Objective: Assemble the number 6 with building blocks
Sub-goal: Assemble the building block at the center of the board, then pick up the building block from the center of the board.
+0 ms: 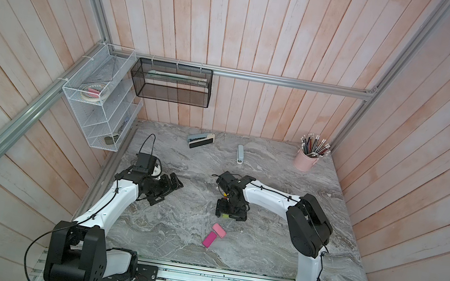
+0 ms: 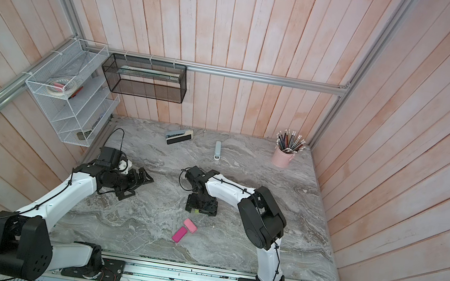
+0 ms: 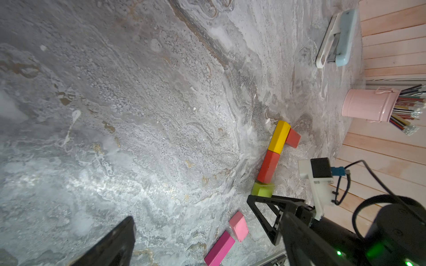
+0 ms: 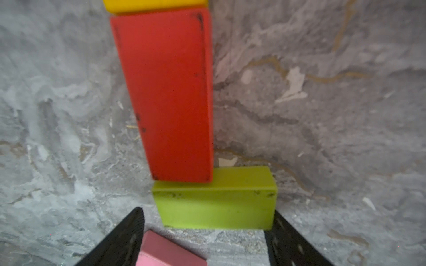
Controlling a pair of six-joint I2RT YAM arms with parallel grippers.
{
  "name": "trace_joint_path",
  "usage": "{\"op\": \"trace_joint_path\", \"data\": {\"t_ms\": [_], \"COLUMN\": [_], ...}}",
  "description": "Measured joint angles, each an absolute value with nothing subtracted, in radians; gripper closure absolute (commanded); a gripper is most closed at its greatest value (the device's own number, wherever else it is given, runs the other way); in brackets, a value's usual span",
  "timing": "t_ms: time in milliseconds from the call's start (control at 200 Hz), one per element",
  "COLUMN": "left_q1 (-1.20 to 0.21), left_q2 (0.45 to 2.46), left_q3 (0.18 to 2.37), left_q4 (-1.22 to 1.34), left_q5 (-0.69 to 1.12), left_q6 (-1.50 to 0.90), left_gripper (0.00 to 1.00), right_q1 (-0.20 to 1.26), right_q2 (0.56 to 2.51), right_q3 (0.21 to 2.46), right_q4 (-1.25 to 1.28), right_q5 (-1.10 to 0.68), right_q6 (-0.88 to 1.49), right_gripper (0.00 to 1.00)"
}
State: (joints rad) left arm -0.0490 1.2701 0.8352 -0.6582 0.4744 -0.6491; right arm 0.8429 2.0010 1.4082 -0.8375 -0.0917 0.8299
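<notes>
Shows right gripper (image 1: 231,215) mid-frame in a top view, spread wide either side of lime green brick (image 4: 216,202), which touches red brick (image 4: 166,92) beside yellow brick (image 4: 156,4). Shows light pink brick (image 1: 219,230) and magenta brick (image 1: 209,239) loose on table (image 1: 261,246), lower centre. Cannot tell left gripper (image 1: 171,183) opening.

Stapler (image 1: 240,154), pink pencil cup (image 1: 306,161), marble tabletop (image 1: 279,234)

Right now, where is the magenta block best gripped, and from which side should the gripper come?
Grip the magenta block across its two long sides, near the middle, coming straight down. It lies flat on the table, long and narrow, so its width should fit the jaws. One end lies close by the light pink block; stay clear of it.
</notes>
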Motion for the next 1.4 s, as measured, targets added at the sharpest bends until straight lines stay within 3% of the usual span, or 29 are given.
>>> {"op": "trace_joint_path", "data": {"t_ms": [205,580,840,1395], "left_q1": [-0.049,-0.049,-0.049,-0.049], "left_q2": [1.249,1.243,1.232,1.206], "left_q3": [0.835,0.836,0.836,0.836], "left_q4": [-0.670,-0.705,-0.714,-0.722], "left_q5": [0.472,0.470,0.470,0.466], "left_q6": [-0.646,-0.631,-0.627,-0.623], "left_gripper": [0.00,0.00,0.00,0.00], "right_q1": [0.848,0.940,0.986,0.995], "right_q2": [1.951,1.820,1.820,1.924], "right_q3": [1.342,1.290,1.290,1.351], "right_q4": [-0.829,-0.827,-0.796,-0.789], "right_q5": [-0.074,-0.065,-0.072,-0.089], "right_q6": [0.844,0.894,0.890,0.879], "right_gripper": [0.07,0.06,0.17,0.20]}}
